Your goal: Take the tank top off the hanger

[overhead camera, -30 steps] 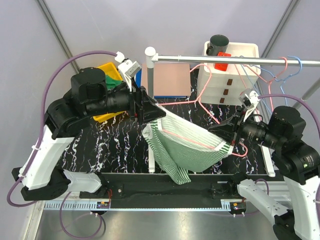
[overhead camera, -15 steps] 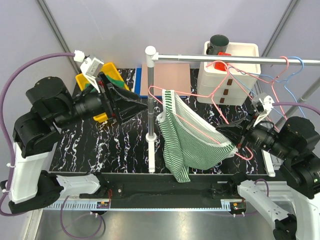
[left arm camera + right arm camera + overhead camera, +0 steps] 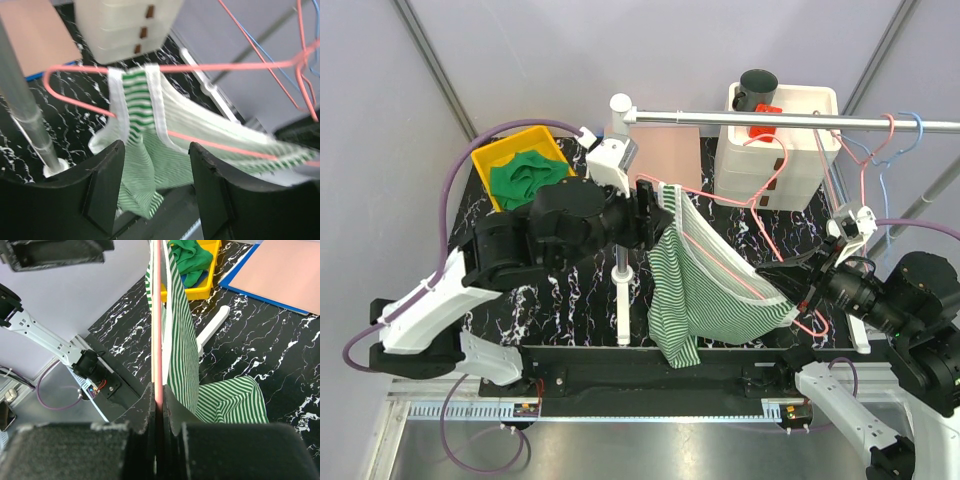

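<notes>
The green-and-white striped tank top (image 3: 710,295) hangs on a pink hanger (image 3: 725,250) held out over the table. My right gripper (image 3: 792,285) is shut on the hanger's lower right end. In the right wrist view the pink wire (image 3: 157,315) runs straight out from between the closed jaws (image 3: 159,392), with the tank top (image 3: 182,340) draped beside it. My left gripper (image 3: 655,212) is open and close to the top's strap end. In the left wrist view the straps (image 3: 142,95) loop over the hanger (image 3: 200,67), just beyond the open fingers (image 3: 155,147), which hold nothing.
A metal rail (image 3: 770,120) on an upright post (image 3: 620,260) carries other pink and blue hangers (image 3: 890,140) at the right. A yellow bin (image 3: 520,165) holds green cloth at the back left. A white drawer unit (image 3: 780,150) and a brown board (image 3: 665,155) stand at the back.
My left gripper swung away to the left from the top's left end, then came back, open, to the strap end. The top still hangs at about the same height. My right gripper kept hold of the hanger.
</notes>
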Controlling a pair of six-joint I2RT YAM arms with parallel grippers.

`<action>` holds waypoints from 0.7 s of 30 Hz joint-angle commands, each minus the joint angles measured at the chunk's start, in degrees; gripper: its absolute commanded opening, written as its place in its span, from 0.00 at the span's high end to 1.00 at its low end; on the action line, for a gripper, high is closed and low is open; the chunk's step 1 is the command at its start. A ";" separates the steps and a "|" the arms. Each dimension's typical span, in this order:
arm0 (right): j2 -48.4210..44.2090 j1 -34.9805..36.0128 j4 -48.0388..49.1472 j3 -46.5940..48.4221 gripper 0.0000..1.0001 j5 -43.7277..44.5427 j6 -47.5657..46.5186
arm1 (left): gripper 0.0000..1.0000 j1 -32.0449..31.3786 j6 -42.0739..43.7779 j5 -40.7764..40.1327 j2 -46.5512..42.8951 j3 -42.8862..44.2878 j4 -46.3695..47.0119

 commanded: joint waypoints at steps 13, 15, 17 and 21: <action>-0.46 -0.36 2.88 1.28 1.00 -2.14 3.66 | 0.29 -0.30 -0.21 -13.06 8.05 6.97 3.09; -0.37 -0.27 3.06 1.37 1.00 -2.92 3.92 | 0.30 -0.21 -0.04 -12.89 8.23 6.79 3.09; -0.55 -0.27 3.14 1.46 1.00 -3.80 4.45 | 0.33 -0.04 0.23 -12.89 8.58 6.53 3.09; -1.69 -0.27 3.85 0.84 1.00 -5.47 6.20 | 0.45 0.23 0.31 -13.59 9.02 5.82 3.09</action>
